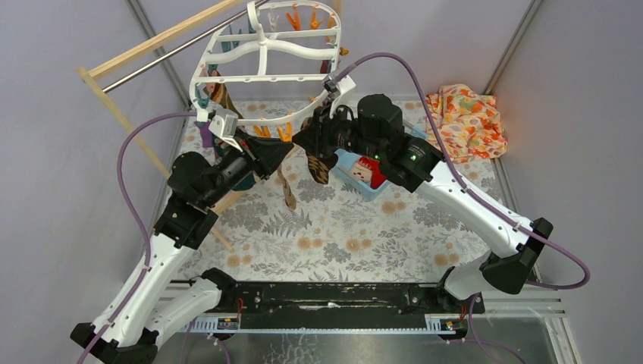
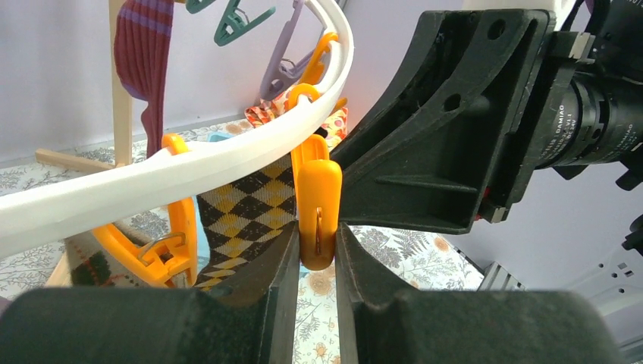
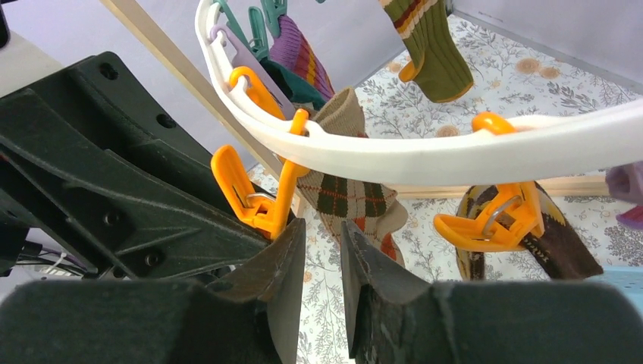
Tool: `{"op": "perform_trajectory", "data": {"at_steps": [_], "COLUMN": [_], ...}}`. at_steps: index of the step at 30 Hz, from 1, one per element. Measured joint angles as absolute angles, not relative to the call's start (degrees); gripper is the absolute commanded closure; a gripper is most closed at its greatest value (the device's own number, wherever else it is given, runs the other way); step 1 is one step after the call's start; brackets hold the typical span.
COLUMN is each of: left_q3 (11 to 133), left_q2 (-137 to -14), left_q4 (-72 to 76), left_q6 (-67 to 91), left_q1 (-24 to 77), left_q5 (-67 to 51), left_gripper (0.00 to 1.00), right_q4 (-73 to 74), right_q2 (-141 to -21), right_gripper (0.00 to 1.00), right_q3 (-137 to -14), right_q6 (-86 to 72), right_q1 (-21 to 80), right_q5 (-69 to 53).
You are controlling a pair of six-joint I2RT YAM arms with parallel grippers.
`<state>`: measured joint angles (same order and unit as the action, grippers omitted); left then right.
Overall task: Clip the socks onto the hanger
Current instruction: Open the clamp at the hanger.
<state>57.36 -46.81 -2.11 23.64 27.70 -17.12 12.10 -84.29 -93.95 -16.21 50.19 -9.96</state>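
Bottom of the overhead view shows the black base rail (image 1: 326,297); both arms reach up to the near rim of the white hanger (image 1: 261,47). Left wrist view: left gripper (image 2: 317,244) pinches an orange peg (image 2: 317,189) under the rim, likely to spread its mouth; a dark argyle sock (image 2: 243,212) hangs just behind. Right wrist view: right gripper (image 3: 322,243) is narrowly parted, apparently empty, a beige argyle sock (image 3: 349,199) hanging just beyond.

Taking the hanger (image 1: 261,49) as my mark, and there is one of it: two claws sit at its near rim, my left claw (image 2: 318,250) and my right claw (image 3: 322,243). Under that rim my right wrist view shows three orange pegs (image 3: 254,193) and six socks (image 3: 349,193) I can tell apart. Right of the hanger lies one floral cloth (image 1: 466,121), and left of it stands one wooden rack (image 1: 163,36).
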Motion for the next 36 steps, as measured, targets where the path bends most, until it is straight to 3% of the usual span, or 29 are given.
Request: {"op": "perform_trajectory", "data": {"at_steps": [13,19,36], "left_q3": [57.39,57.39,56.88], "left_q2": [-46.74,-46.63,-45.76], "left_q4": [-2.04,-1.96,-1.34], "left_q6": [25.78,26.26,26.22], "left_q1": [27.73,27.73,27.73], "left_q5": [-17.04,-17.45,-18.06], "left_gripper": [1.0,1.0,1.0], "right_q4": [7.81,5.63,5.21], "right_q2": [-78.78,-78.22,-80.25], "right_gripper": [0.68,0.61,0.63], "right_q3": [-83.53,-83.7,-89.93], "right_q6": [-17.21,-17.43,-17.47], "right_q1": [50.19,50.19,50.19], "right_q5": [-9.89,-9.91,-10.61]}}
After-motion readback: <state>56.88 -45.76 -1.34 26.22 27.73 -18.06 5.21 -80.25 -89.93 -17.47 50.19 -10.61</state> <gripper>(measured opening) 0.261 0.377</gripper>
